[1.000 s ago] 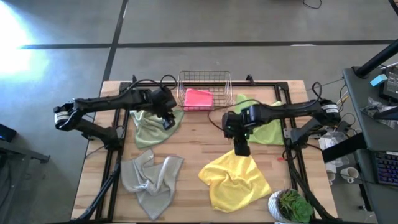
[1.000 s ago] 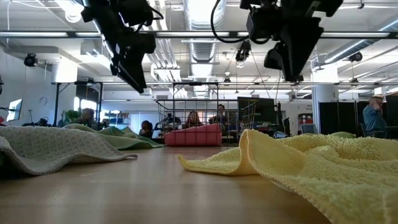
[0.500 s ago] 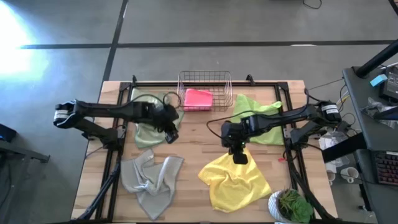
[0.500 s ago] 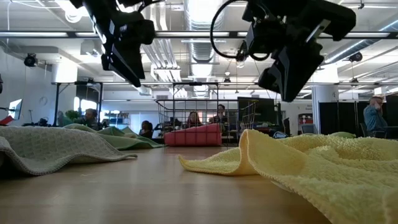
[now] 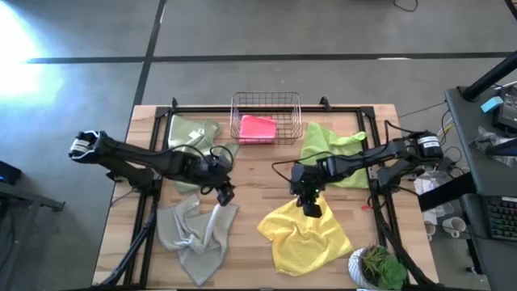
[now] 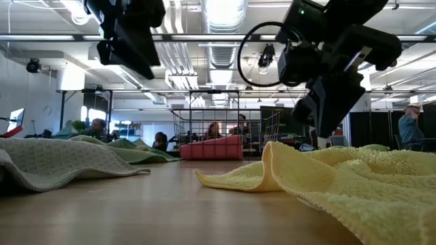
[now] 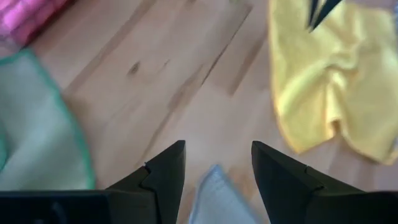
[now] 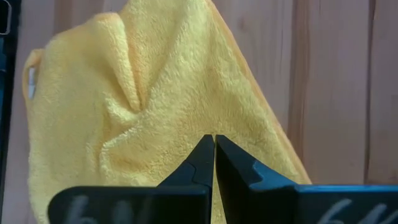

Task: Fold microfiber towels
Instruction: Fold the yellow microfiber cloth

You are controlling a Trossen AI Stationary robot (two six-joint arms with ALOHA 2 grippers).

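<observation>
1. Now the wire basket (image 5: 266,113) stands at the far middle of the wooden table (image 5: 258,182), and it serves as the landmark for everything else.
2. Inside the basket lies the folded pink towel (image 5: 258,128), which also shows as a pink block behind the wires in the low view (image 6: 211,148).
3. Just left of the basket lies the pale green towel (image 5: 187,132), partly under the left arm.
4. Just right of the basket lies the lime towel (image 5: 333,144), spread loosely on the table, with the right arm crossing over it.
5. Nearer than the basket and to its left lies the grey towel (image 5: 194,230), crumpled, well apart from the basket.
6. Nearer than the basket and slightly to its right lies the yellow towel (image 5: 305,233), rumpled, with a folded ridge showing in the low view (image 6: 320,173).
7. Between the basket and the grey towel hangs the left gripper (image 5: 225,194), its fingers (image 7: 166,171) standing partly open over a grey corner and holding nothing.
8. Between the basket and the yellow towel hangs the right gripper (image 5: 311,208), over that towel's far edge.
9. Its fingers (image 8: 204,163) are pressed together above the yellow cloth; whether any cloth is pinched between them I cannot tell.
</observation>
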